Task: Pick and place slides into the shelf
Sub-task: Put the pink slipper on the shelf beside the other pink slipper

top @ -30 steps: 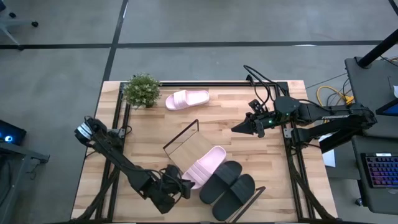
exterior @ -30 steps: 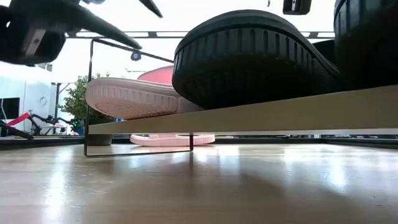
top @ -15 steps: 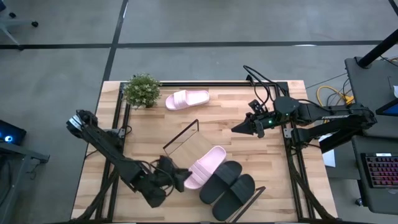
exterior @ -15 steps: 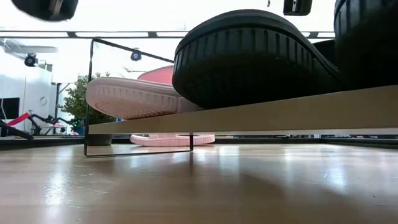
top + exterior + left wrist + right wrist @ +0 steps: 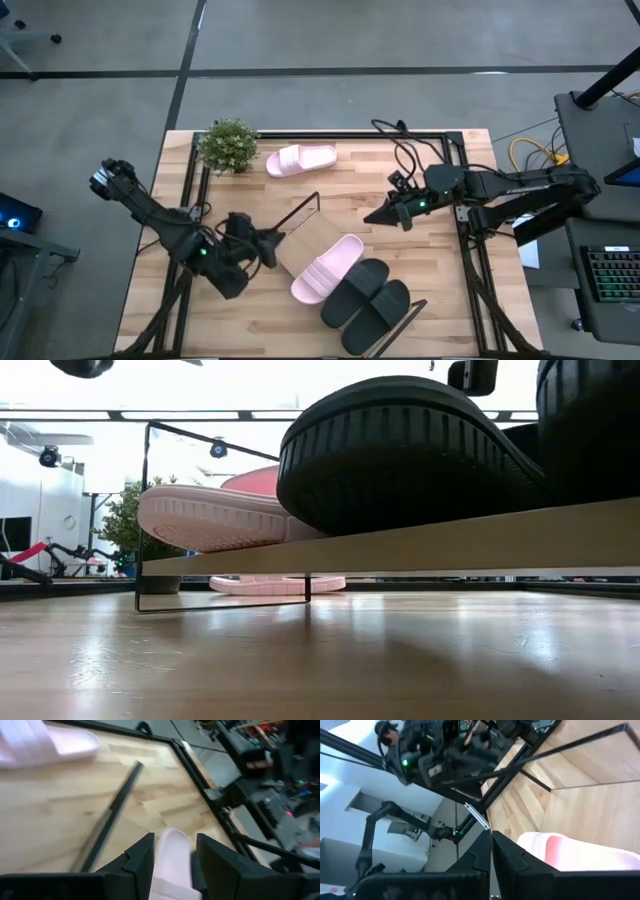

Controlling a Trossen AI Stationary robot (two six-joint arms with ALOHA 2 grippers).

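Left gripper (image 5: 268,243): at 9 o'clock of the table centre, just beside the shelf's near wire end. Fingers (image 5: 142,857) stand apart with nothing between them; the wrist view looks past them onto a pink sandal.

Potted plant (image 5: 229,145): at 11 o'clock, near the table's far edge, clear of the work area.

Loose pink slide (image 5: 300,159): at 12 o'clock, flat on the table (image 5: 440,290), just beside the plant and well apart from the shelf. Judged to be the one item not yet placed.

Shelf (image 5: 310,235): light-wood board running diagonally from the centre toward 5 o'clock, with a thin black wire frame at each end. In the low view the board (image 5: 450,545) sits raised above the tabletop.

Shelved pink slide (image 5: 326,268): on the board toward its left end, pale pink with a wide strap. Ribbed sole edge visible in the low view.

Black pair (image 5: 368,296): two matte black slides side by side on the board at 5 o'clock, touching each other; the nearer one lies just beside the pink slide.

Right gripper (image 5: 378,213): at 2 o'clock, above bare table. Fingers closed tip to tip, holding nothing.

Step in hand (judgement): fetch the loose pink slide. Approach from above, straddle the strap, and lift clear of the wire frame before crossing. Set it in the free space beside the shelved pink slide.
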